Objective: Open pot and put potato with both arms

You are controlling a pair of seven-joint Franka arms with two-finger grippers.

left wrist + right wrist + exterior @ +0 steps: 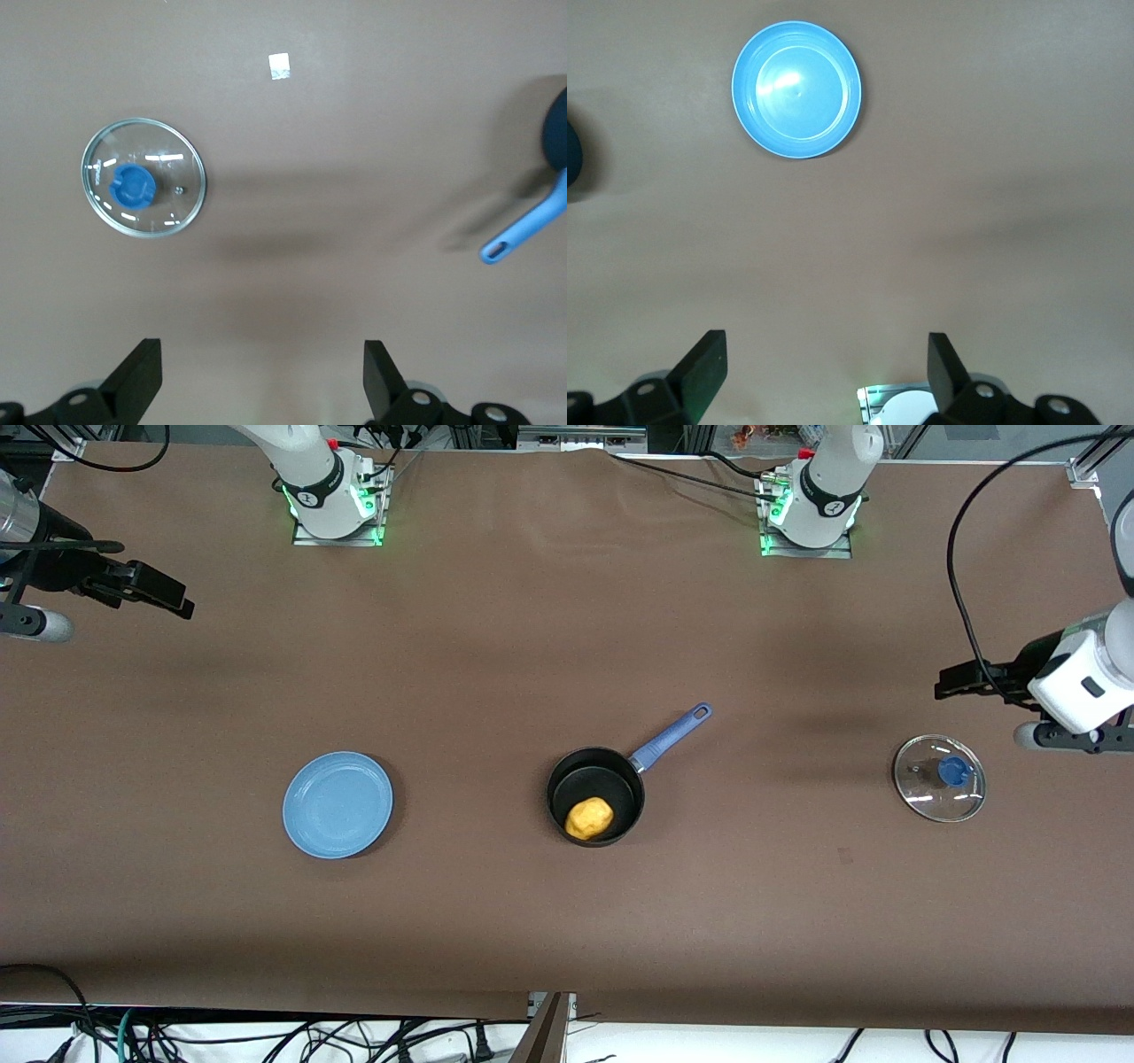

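The black pot (pixel 620 772) with its long blue handle (pixel 671 737) stands open at mid-table. The yellow-orange potato (pixel 589 817) lies inside it. The glass lid (pixel 939 777) with its blue knob lies flat on the table toward the left arm's end; it also shows in the left wrist view (pixel 143 188), with the handle tip (pixel 527 232) farther off. My left gripper (pixel 952 680) is open and empty, raised beside the lid; its fingers (pixel 142 376) stand wide apart. My right gripper (pixel 177 598) is open and empty, raised at the right arm's end; its fingers (pixel 704 367) are wide apart.
A flat light-blue plate (pixel 337 804) lies bare on the table toward the right arm's end, about as near the front camera as the pot; it also shows in the right wrist view (pixel 796 88). A small white tag (pixel 280 65) lies on the brown cloth.
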